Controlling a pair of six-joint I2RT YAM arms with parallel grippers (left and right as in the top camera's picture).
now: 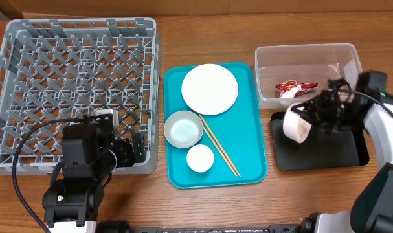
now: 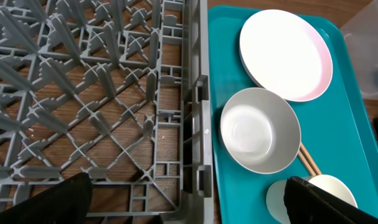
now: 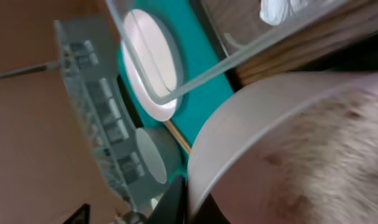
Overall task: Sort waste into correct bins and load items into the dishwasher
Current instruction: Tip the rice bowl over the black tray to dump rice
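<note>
Holding tipped bowl over black tray

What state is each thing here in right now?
Left gripper: open, holding nothing.
Right gripper: shut on white bowl, tipped sideways over black tray.
Clear tub: wrapper inside.
Grey rack: no dishes in it.
Plate, second bowl, cup, chopsticks: lying on teal tray.
</note>
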